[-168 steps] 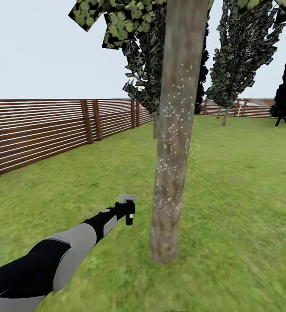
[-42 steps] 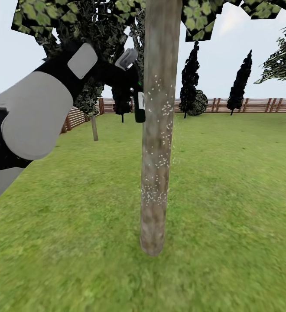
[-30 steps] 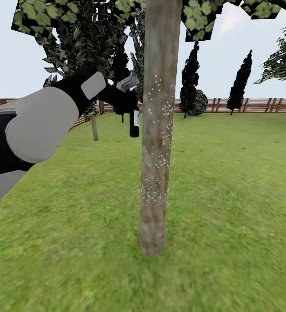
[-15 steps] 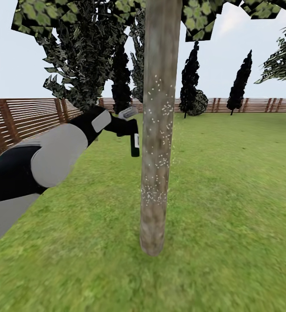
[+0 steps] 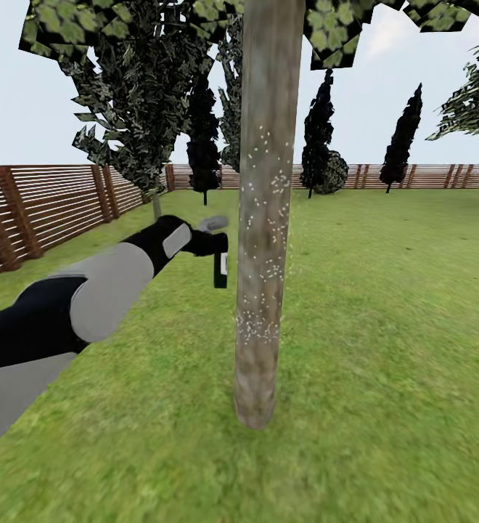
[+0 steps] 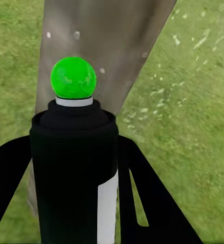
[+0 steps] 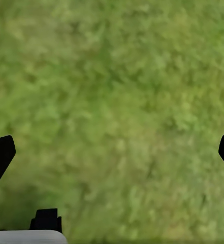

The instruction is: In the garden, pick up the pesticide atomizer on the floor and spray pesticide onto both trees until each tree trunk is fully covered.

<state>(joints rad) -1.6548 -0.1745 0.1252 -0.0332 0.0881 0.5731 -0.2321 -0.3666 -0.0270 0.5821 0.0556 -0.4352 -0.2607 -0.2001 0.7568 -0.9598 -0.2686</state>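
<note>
While the left gripper point(image 5: 212, 247) is clamping the pesticide atomizer point(image 5: 220, 267) just beside the tree trunk point(image 5: 265, 218), at its nine o'clock, the right gripper point(image 7: 112, 152) is hanging spread wide over the lawn point(image 7: 117, 91).

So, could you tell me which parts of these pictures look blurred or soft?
Head view: the left arm is smeared, the tree trunk crisp. Left wrist view: the pesticide atomizer is sharp, the lawn soft. Right wrist view: the grass is a blur.
</note>
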